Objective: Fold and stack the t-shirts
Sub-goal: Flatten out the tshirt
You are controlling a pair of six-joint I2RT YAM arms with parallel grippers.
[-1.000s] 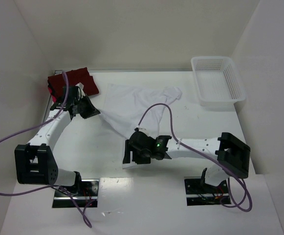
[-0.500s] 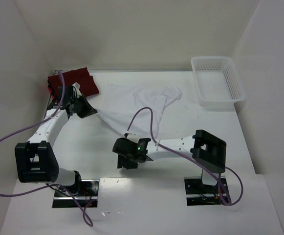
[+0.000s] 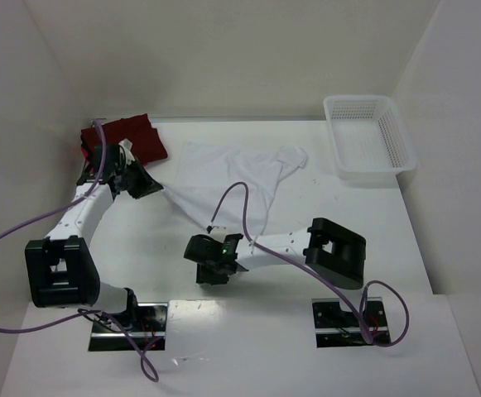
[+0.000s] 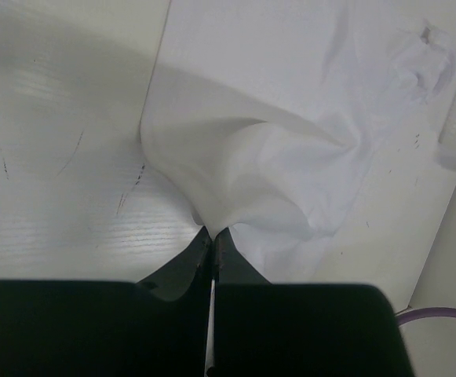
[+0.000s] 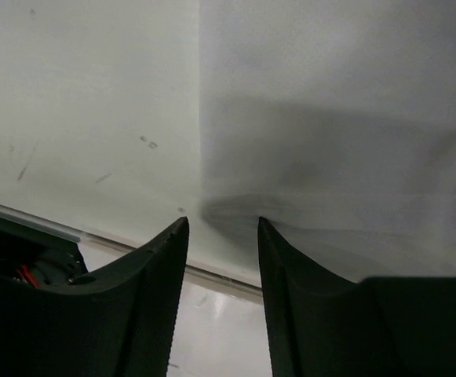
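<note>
1. My left pincer (image 3: 151,187) is out on the left side of the table (image 3: 339,211), toward the far end.
2. Its two fingers (image 4: 182,271) are pressed tight together. A little bit of the white t-shirt (image 3: 232,175) is pinched between the tips.
3. In my left wrist view, the cloth comes out of that pinch in soft folds and spreads away across the table.
4. The white t-shirt lies in the middle of the table. It is not folded. It is wrinkly, and one end is bunched up on the far right side.
5. My right pincer (image 5: 222,224) is down low by the near edge of the table, about in the middle.
6. Its fingers are apart, with a clear gap between them. They are not squeezing anything.
7. The near edge of the white t-shirt lies flat right at that gap, with a small wrinkle by one fingertip. I cannot tell if my fingers touch the cloth.
8. The dark red t-shirts (image 3: 128,136) sit in the far left corner, just behind my left pincer and close to the white t-shirt's corner.
9. A white basket (image 3: 368,141) sits in the far right corner, near the bunched end of the white t-shirt but not touching it.
</note>
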